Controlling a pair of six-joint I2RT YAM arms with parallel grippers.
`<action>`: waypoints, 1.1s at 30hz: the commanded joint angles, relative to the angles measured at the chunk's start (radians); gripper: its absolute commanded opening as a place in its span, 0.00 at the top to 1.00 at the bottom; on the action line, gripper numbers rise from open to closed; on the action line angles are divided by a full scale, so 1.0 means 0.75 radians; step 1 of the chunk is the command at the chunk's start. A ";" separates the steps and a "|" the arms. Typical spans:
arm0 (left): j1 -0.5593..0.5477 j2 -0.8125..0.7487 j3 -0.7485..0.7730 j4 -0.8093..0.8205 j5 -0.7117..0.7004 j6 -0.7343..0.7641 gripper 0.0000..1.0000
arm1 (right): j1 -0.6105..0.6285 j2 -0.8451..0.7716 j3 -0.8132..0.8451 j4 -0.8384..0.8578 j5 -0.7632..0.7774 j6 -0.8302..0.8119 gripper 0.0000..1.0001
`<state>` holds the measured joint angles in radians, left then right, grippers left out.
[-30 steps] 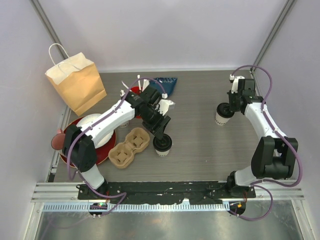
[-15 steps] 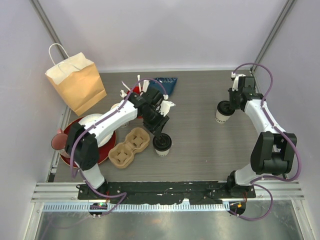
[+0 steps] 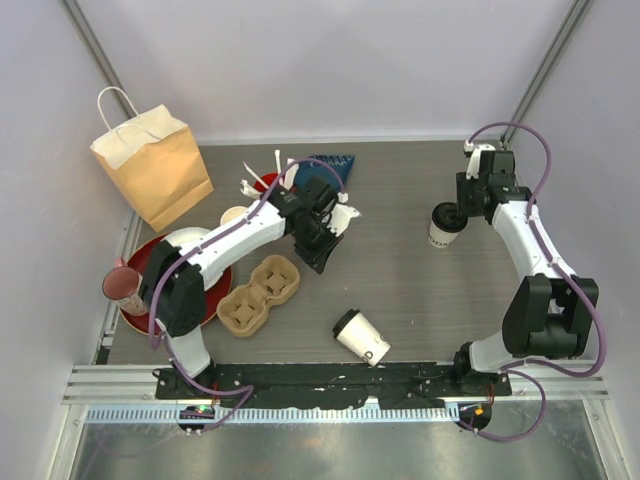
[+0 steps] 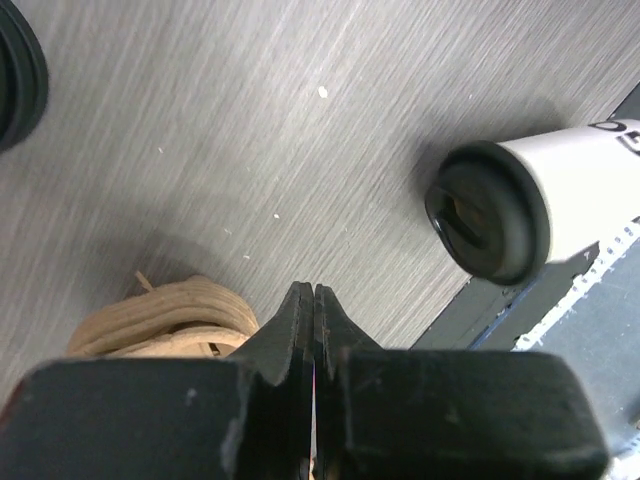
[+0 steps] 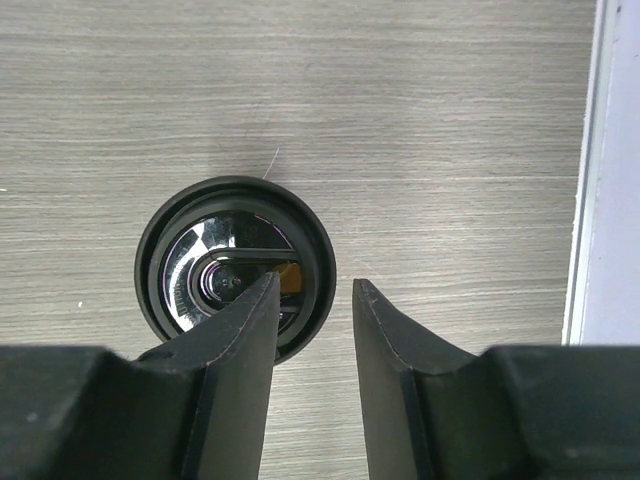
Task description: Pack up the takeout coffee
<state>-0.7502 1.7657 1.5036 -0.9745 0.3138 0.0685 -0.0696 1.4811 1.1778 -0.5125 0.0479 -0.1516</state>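
Left gripper (image 4: pixel 314 290): clenched, empty, beside cup carrier (image 3: pixel 260 293) at 8 o'clock. Right gripper (image 5: pixel 315 285): parted above upright coffee cup (image 3: pixel 446 225) at 3 o'clock. Second cup (image 3: pixel 362 337) toppled at 5 o'clock. Carrier wells vacant; packing all outstanding.

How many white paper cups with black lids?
2. One black-lidded white paper cup lies tipped at the front; the other cup stands by the right gripper. More may be hidden.
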 commanded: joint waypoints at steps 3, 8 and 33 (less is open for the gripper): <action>-0.033 0.035 0.169 0.001 -0.001 0.035 1.00 | -0.005 -0.126 0.082 -0.016 0.008 0.008 0.59; -0.027 -0.004 0.159 -0.012 0.017 0.060 0.95 | 0.078 -0.244 0.133 -0.096 0.004 0.041 0.54; 0.352 -0.472 -0.035 -0.102 0.044 0.130 0.53 | 2.183 -0.277 -0.208 -0.421 0.505 0.799 0.12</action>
<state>-0.4862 1.4445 1.4635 -1.0378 0.3180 0.1478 1.5646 1.2877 1.0470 -0.8288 0.2836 0.3218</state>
